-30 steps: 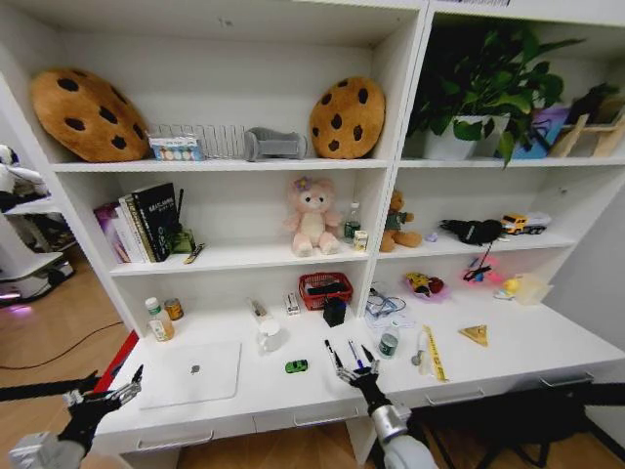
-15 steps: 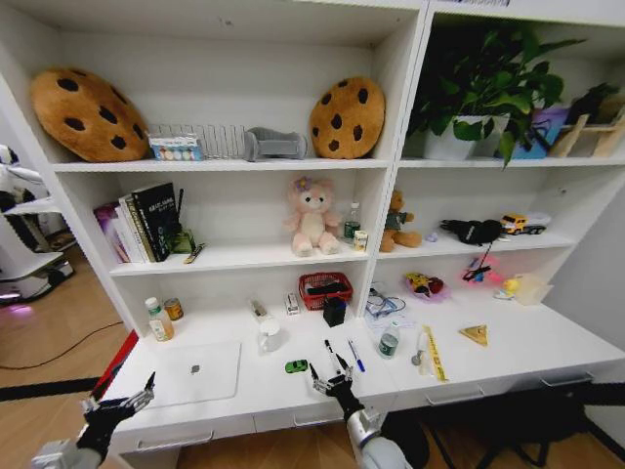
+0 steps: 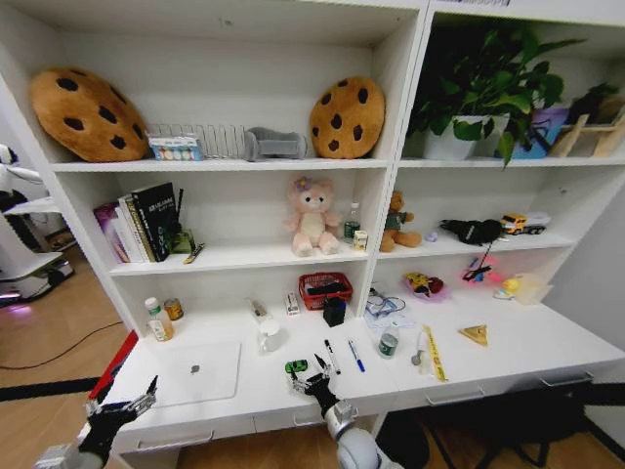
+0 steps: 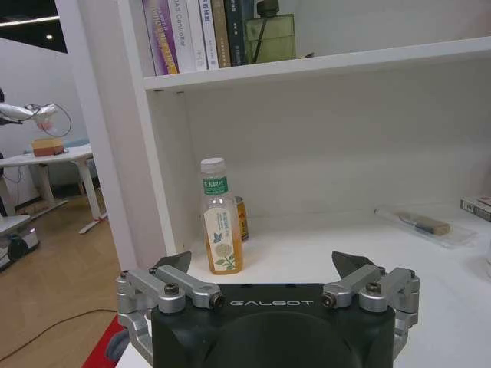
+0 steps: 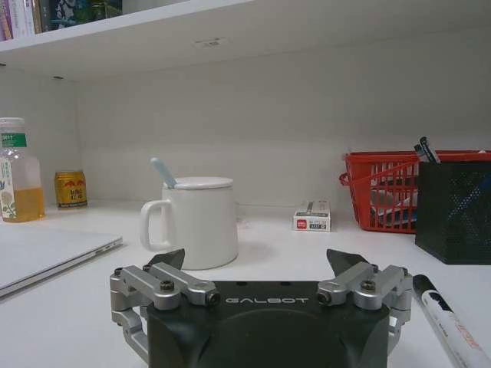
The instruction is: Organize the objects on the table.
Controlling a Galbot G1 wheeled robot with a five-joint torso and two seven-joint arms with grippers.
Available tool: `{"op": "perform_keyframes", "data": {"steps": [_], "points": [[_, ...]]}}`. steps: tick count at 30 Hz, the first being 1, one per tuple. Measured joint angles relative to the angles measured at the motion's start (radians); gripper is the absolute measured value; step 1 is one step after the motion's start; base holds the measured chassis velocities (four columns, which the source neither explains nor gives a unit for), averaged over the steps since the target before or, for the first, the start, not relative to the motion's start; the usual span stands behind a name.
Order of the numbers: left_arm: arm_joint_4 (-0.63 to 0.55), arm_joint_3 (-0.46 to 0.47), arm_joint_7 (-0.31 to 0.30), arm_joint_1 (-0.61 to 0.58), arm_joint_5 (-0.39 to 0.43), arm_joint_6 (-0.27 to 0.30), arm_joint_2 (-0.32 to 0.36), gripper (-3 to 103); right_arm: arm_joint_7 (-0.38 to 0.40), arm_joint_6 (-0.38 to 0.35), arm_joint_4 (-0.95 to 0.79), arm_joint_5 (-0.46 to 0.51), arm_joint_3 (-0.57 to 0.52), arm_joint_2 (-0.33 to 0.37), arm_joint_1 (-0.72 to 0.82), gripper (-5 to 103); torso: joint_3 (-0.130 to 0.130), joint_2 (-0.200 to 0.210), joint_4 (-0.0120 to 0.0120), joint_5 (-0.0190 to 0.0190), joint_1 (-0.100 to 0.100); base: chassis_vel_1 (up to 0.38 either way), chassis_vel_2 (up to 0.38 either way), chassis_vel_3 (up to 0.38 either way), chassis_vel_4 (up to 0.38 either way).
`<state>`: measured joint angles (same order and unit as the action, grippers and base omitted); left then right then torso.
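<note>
A: Where is the right gripper (image 3: 309, 377)?
B: Low over the front of the desk (image 3: 264, 396), just beside the green car (image 3: 296, 366), its jaws spread wide and holding nothing. Its wrist view looks past the fingertips (image 5: 170, 259) at a white mug (image 5: 192, 221), with the black pen (image 5: 445, 312) lying close by on one side.

A: And the left gripper (image 3: 125, 400)?
B: At the desk's left front corner, fingers wide apart too, empty. Beyond it stand a bottle (image 4: 220, 220) and a can (image 4: 241, 218).

A: The other clutter?
B: The closed laptop (image 3: 192, 371) lies flat on the desk's left part. The black pen (image 3: 331, 356) and blue pen (image 3: 354, 356) lie side by side, right of the car.
</note>
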<state>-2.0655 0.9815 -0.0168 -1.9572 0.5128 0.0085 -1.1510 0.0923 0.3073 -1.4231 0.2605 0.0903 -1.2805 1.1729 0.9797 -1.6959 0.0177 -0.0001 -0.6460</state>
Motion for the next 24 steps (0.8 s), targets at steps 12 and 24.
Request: {"op": "perform_keyframes", "data": {"steps": [12,24], "points": [[0.012,-0.008,0.008,0.009,0.035,0.002,0.007,100,0.004,0.001,0.050,-0.012,0.023,-0.023,-0.014,100,0.000,0.000,0.0001,0.0000,0.000,0.000,0.000,0.000,0.000],[0.019,-0.013,0.014,0.010,0.041,-0.006,0.009,100,0.017,-0.004,0.076,-0.010,0.028,-0.019,-0.035,100,0.000,0.000,0.0001,0.0001,0.000,0.000,0.000,0.000,0.000]]}}
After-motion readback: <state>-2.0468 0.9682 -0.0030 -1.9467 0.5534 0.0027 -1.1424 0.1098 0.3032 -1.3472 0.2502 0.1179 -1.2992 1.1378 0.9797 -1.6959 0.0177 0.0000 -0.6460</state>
